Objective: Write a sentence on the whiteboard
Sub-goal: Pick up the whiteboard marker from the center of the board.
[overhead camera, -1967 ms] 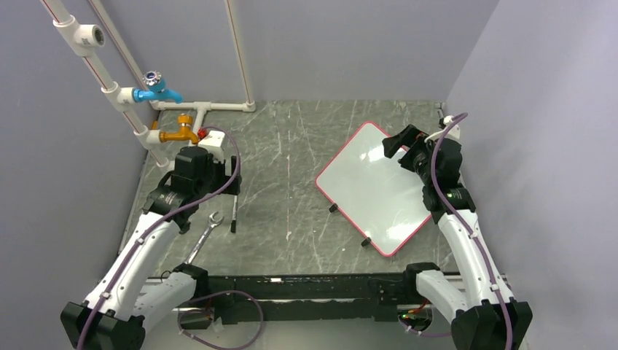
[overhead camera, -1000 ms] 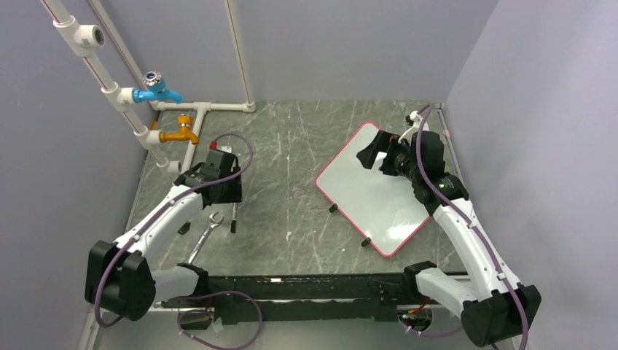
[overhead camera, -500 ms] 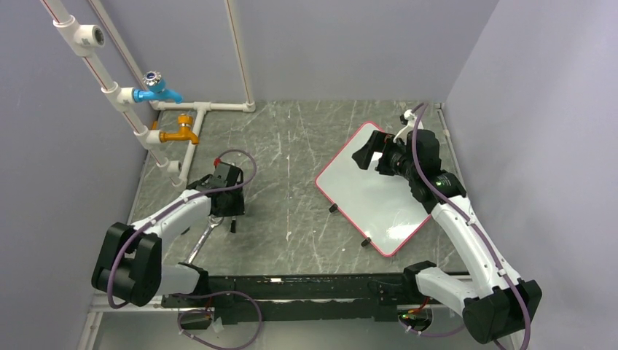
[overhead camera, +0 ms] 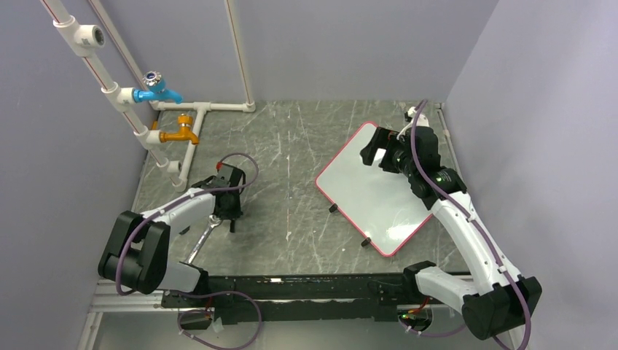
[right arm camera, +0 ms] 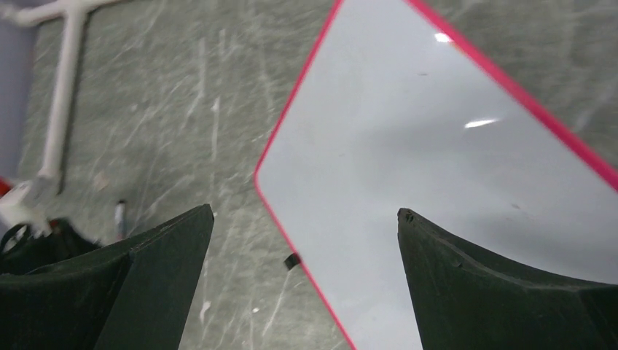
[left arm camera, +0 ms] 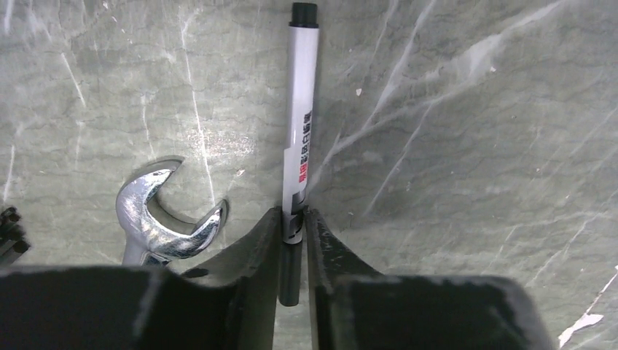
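The whiteboard [overhead camera: 372, 193] lies flat on the right of the table, its white face blank inside a red-pink rim, and it fills about the right half of the right wrist view [right arm camera: 437, 168]. My right gripper [overhead camera: 370, 152] hovers open over its far left edge, with nothing between the jaws [right arm camera: 304, 211]. A white marker with black ends [left arm camera: 300, 109] lies on the table at the left. My left gripper [left arm camera: 292, 213] is down on it, fingers pressed against both sides of its lower end. From above, that gripper [overhead camera: 232, 210] covers most of the marker [overhead camera: 233, 223].
A steel wrench [overhead camera: 206, 235] lies just left of the marker, its open head [left arm camera: 164, 219] beside my left finger. White pipes with a blue tap [overhead camera: 157, 91] and a brass tap [overhead camera: 178, 135] stand at the back left. Grey walls enclose the table.
My left arm has come down and forward onto the marker, and its jaws have closed around it. My right gripper drifted left over the whiteboard, then back a little, staying open.
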